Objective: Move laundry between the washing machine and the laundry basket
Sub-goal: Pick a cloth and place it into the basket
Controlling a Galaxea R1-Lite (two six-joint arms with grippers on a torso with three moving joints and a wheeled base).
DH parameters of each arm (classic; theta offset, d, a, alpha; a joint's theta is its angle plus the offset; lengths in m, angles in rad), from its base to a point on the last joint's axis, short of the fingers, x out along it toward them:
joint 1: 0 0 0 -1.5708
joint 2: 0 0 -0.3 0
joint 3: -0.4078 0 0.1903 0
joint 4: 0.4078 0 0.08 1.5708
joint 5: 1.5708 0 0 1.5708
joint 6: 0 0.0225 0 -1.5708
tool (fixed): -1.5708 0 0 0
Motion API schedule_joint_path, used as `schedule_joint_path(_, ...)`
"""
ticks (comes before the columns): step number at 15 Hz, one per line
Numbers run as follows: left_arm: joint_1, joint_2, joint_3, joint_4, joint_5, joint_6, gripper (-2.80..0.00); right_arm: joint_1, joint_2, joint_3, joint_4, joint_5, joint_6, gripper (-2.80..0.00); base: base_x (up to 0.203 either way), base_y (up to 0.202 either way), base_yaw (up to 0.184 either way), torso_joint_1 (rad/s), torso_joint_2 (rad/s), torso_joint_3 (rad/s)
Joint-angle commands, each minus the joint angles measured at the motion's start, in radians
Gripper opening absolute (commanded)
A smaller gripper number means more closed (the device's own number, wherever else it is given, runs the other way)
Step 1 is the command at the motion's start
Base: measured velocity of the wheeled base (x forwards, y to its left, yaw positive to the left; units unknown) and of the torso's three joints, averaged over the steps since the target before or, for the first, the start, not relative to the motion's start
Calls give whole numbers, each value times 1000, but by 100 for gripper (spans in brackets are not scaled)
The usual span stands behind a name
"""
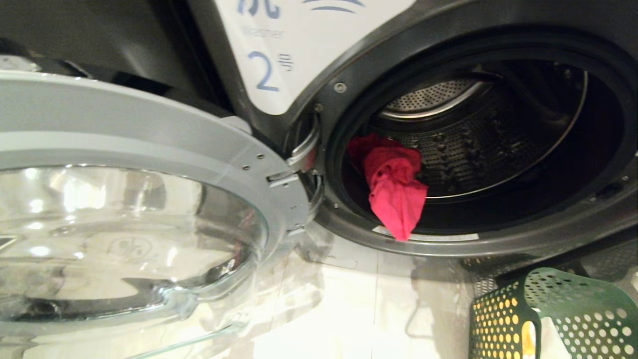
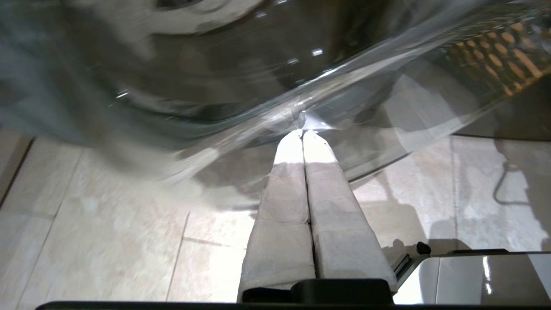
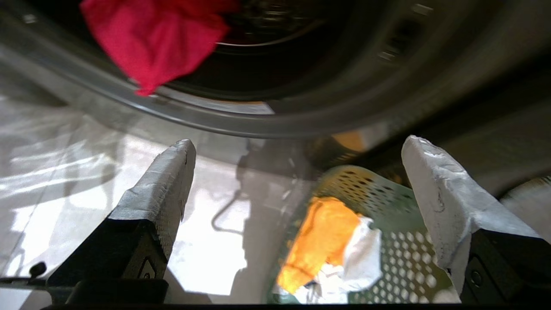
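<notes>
- Head view is showing the washing machine (image 1: 478,149) with its glass door (image 1: 134,209) swung wide open to the robot's left, and a red-pink garment (image 1: 394,187) lying at the left of the drum mouth, its lower end draping over the grey door seal.
- Neither arm is appearing in the head view; the wrist views are carrying the information on the hands.
- The right gripper (image 3: 297,150) is hovering low in front of the machine, its fingers (image 3: 168,181) standing spread as wide as they go and holding nothing.
- The left gripper (image 2: 303,135) is sitting parked under the open door, fingers pressed together on nothing.
- The laundry basket (image 3: 387,202) is standing on the floor below the drum opening, to the robot's right, with an orange garment (image 3: 320,237) and a white garment (image 3: 357,258) lying inside.
- Judging from this, the step in hand is reaching for one piece; which way the transfer is running cannot be told.
- If the red-pink piece is the target, the hanging tip is offering the easiest grip: the fingers should be closing across the fold rather than along it, clear of the seal.
- That garment's long axis is running from inside the drum down and outward, its narrow tip pointing toward the floor.
- The orange garment is lying lengthwise along the basket wall.
</notes>
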Motion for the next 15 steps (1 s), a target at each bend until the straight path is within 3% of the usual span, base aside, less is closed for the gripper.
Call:
schedule_joint_path(1, -1, 0, 2, 2, -5, 0, -280, 1, -1, 23, -1, 5, -2, 0, -2, -7, 179, 2, 4, 2)
schedule_joint_path(6, -1, 0, 2, 2, -5, 0, -280, 2, 27, 137, 5, 66, -3, 0, 1, -8, 153, 2, 1, 1)
schedule_joint_path(9, -1, 0, 2, 2, -5, 0, -280, 2, 171, 152, -14, 105, 0, 0, 1, -1, 18, 1, 0, 1)
schedule_joint_path(15, -1, 0, 2, 2, -5, 0, -280, 3, 531, 164, -352, 106, 13, 0, 0, 0, 0, 0, 0, 0)
